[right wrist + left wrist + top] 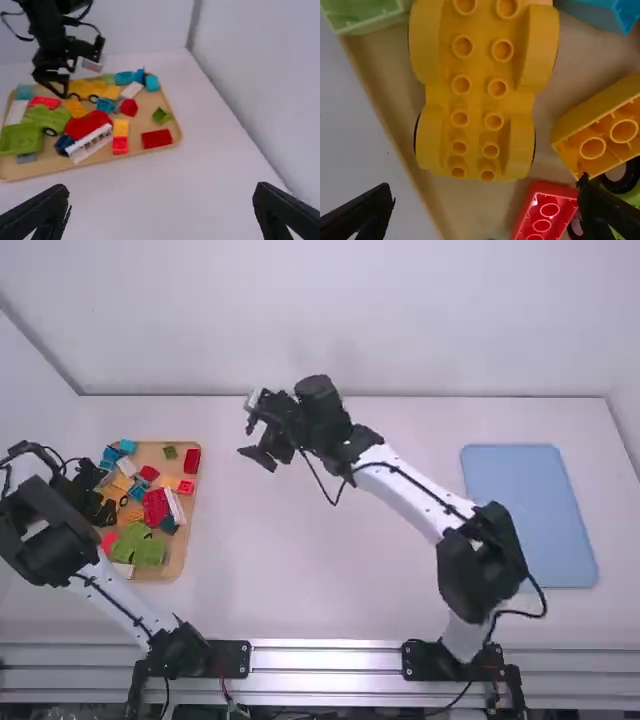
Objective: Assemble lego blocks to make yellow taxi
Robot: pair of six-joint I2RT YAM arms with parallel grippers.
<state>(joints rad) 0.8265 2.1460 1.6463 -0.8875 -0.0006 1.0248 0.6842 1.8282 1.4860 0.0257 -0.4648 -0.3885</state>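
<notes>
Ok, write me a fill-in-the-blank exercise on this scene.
The black two-finger gripper over the yellow studded plastic car base belongs to the ______ arm.
The right gripper is ______, not shut.
On the white table, the pale blue rectangular mat lies to the ______ of the tan rectangular tray.

Missing words: left; open; right

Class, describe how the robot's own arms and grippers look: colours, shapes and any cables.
Both the left arm and the right arm have smooth, white, tube-like links between chunky, rounded black joints. Thin black cables run along the links and loop out beside the joints. The left gripper and right gripper are black, each with two dark fingers narrowing toward their tips.
</notes>
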